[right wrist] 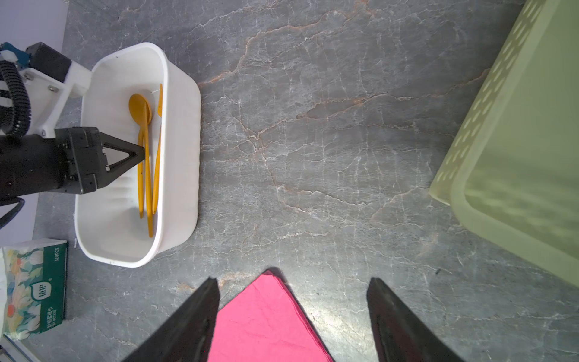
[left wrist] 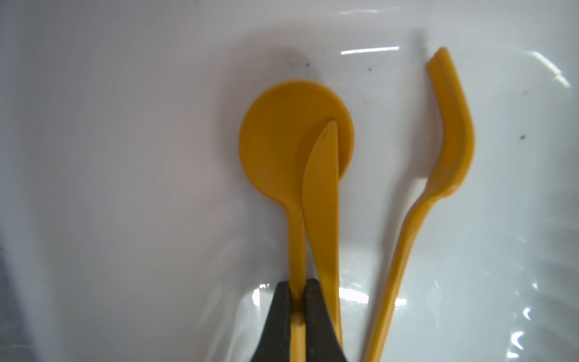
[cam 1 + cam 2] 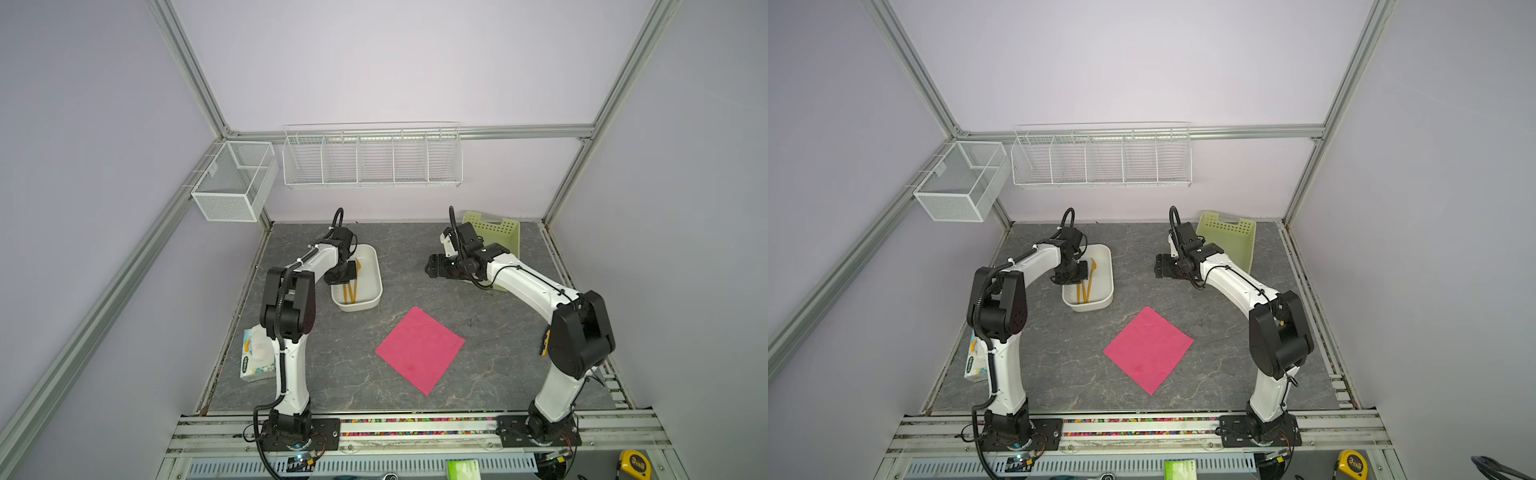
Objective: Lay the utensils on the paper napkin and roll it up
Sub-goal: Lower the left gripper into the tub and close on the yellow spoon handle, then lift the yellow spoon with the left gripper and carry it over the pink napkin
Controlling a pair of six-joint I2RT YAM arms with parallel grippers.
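A grey, marble-veined desk (image 3: pixel 332 365) carries a white oblong tub (image 3: pixel 357 306) left of centre, toward the back. A pale green perforated basket (image 3: pixel 505 232) sits at the far right corner, well apart from the tub. A floral-printed tissue box (image 3: pixel 257 357) lies at the desk's left edge. A white wire rack (image 3: pixel 374 162) hangs on the back wall, with a white mesh basket (image 3: pixel 232 183) beside it on the left frame. A yellow tape measure (image 3: pixel 633 463) lies below the front rail.

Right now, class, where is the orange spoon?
The spoon lies in the white tub, on the left side in both top views. Its handle is pinched by the left gripper, and the knife overlaps its bowl.
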